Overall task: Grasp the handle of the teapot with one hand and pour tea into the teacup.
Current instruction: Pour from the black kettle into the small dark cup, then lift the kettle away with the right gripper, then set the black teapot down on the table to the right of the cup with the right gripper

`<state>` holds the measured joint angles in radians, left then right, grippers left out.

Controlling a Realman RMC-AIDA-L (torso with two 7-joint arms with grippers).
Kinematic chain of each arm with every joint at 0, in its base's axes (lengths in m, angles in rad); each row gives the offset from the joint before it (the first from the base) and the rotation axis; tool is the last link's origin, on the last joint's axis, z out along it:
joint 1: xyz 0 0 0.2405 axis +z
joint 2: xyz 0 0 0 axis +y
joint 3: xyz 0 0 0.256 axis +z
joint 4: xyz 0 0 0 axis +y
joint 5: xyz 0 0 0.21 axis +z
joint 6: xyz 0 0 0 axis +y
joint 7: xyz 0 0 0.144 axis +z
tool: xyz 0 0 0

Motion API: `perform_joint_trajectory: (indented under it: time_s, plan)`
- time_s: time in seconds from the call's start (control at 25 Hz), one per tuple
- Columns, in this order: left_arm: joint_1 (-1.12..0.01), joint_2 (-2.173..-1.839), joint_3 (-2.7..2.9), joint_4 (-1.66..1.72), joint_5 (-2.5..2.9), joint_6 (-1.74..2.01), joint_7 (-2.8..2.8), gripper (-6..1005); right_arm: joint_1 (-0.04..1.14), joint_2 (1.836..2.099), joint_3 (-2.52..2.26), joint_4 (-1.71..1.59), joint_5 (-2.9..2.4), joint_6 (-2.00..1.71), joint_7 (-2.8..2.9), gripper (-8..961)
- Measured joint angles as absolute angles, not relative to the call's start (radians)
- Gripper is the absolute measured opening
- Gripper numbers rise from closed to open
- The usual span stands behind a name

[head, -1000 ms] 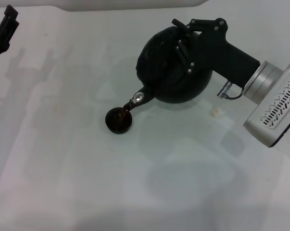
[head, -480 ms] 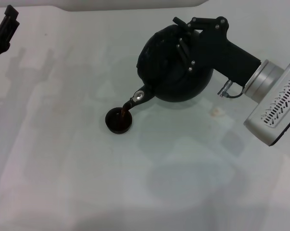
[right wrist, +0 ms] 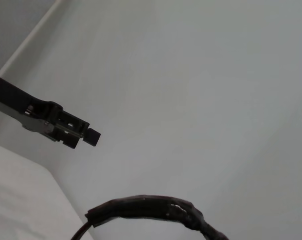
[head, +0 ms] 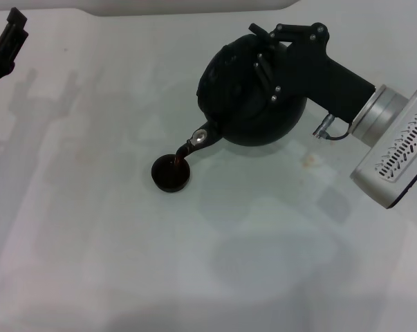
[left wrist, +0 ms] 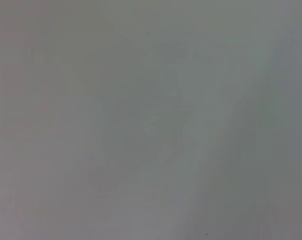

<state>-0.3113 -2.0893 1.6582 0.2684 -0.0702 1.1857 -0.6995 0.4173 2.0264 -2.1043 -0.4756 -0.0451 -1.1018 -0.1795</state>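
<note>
Tilted hard toward the left, the teapot (head: 246,104), held up off the white bench (head: 90,228) just right of centre in the upper part of the head view. Spout down and low, right over the teacup (head: 171,173), with a thin dark stream running from the spout tip into the cup. Dark tea visible inside the teacup, level hard to judge. Teacup itself seated on the bench, left of and nearer than the pot's belly.

Right claw (head: 263,59) clenched on the handle (head: 262,69), its black frame laid across the top of the pot and covering most of the hoop. Exact finger contact hidden behind that frame. In the right wrist view, only a short ribbed arc of the handle (right wrist: 156,209) showing, the rest cut off at the edge.

Left claw (head: 7,38) parked at the far-left edge, well apart from pot and cup, mostly cropped out; fingers open, how wide impossible to tell. Left wrist view nothing but blank pale surface.
</note>
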Motion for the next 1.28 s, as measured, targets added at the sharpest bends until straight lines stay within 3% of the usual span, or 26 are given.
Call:
perform_joint_trajectory:
  time_s: [0.52,1.28]
  plan:
    - [-0.31,-2.089,1.67,0.268,-0.069,1.186,-0.73,862,0.417,2.026,-2.107,-0.472,-0.044,-1.101,-0.132,126]
    - [-0.304,-2.087,1.683,0.269,-0.068,1.195,-0.737,861,0.387,2.013,-2.036,-0.439,-0.017,-1.204,0.523,136]
